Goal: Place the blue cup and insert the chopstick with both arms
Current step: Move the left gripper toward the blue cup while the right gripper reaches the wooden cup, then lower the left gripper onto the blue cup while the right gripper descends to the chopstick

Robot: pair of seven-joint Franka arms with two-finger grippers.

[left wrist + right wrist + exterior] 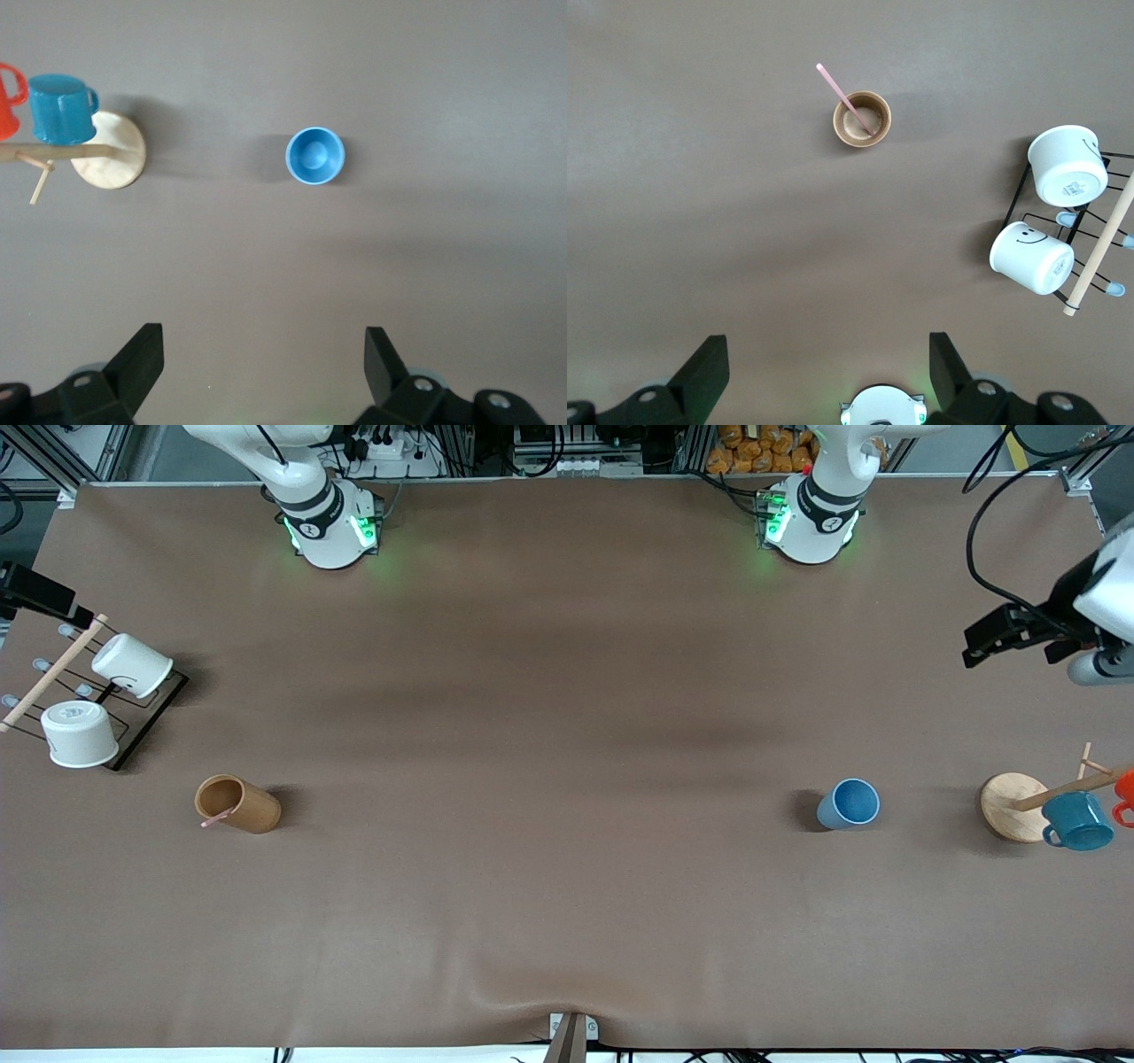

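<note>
The blue cup (849, 804) stands upright on the brown table toward the left arm's end; it also shows in the left wrist view (315, 156). The pale pink chopstick (217, 817) leans inside a brown wooden cup (237, 803) toward the right arm's end; the right wrist view shows the chopstick (843, 99) sticking out of the brown cup (862, 119). My left gripper (261, 345) is open and empty, high in the air at the left arm's end of the table (983, 646). My right gripper (828, 350) is open and empty, high over the white-cup rack (75, 609).
A mug tree with a round wooden base (1010, 806) holds a teal mug (1077, 821) and an orange mug (1125, 790) beside the blue cup. A black wire rack (151, 717) with two white cups (133, 664) and a wooden dowel (53, 673) stands at the right arm's end.
</note>
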